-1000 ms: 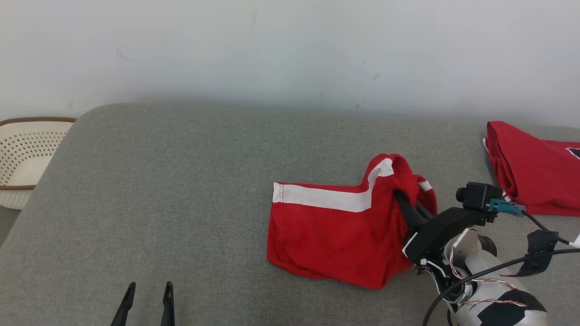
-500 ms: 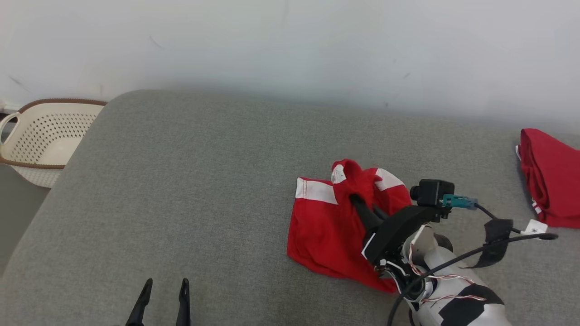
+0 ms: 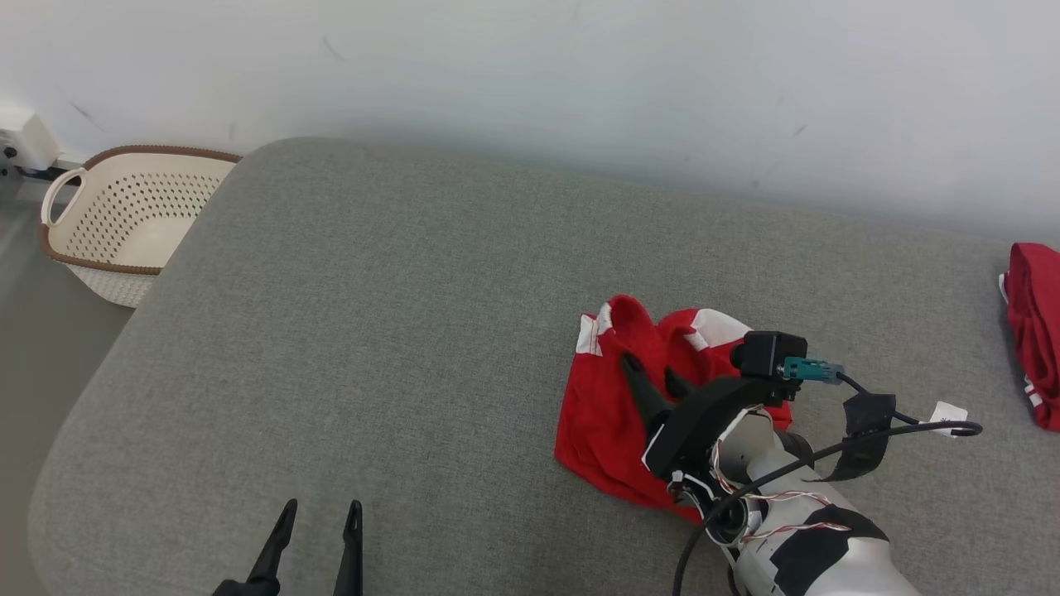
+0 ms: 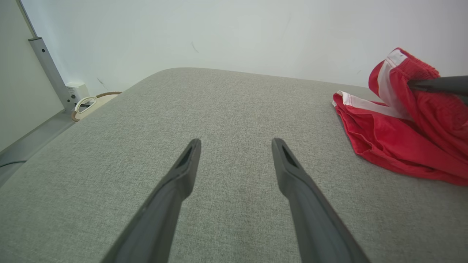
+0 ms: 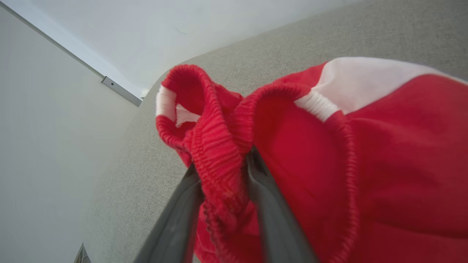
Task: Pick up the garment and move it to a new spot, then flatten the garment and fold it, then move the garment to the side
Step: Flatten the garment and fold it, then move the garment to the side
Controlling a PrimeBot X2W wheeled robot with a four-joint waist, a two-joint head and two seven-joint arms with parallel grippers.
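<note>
The garment (image 3: 604, 414) is a pair of red shorts with a white stripe, lying bunched on the grey cushion (image 3: 373, 331) right of centre. Its waistband side is folded over toward the left. My right gripper (image 3: 650, 370) rests on it with its two fingertips apart. In the right wrist view the ribbed red waistband (image 5: 219, 153) still sits between the parted fingers of the right gripper (image 5: 223, 162). My left gripper (image 3: 323, 507) hovers open and empty at the cushion's near edge, well left of the shorts. The left wrist view shows the left gripper (image 4: 236, 142) with the garment (image 4: 384, 138) off to its right.
A cream perforated basket (image 3: 124, 215) with a brown rim stands on the floor past the cushion's far left corner. Another red cloth (image 3: 1035, 348) lies at the right edge. A white wall runs behind the cushion.
The head camera has swung, shifting the whole picture. My right gripper carried the raised waistband leftward over the shorts, lowered it, and its fingers have parted. The left gripper stays open.
</note>
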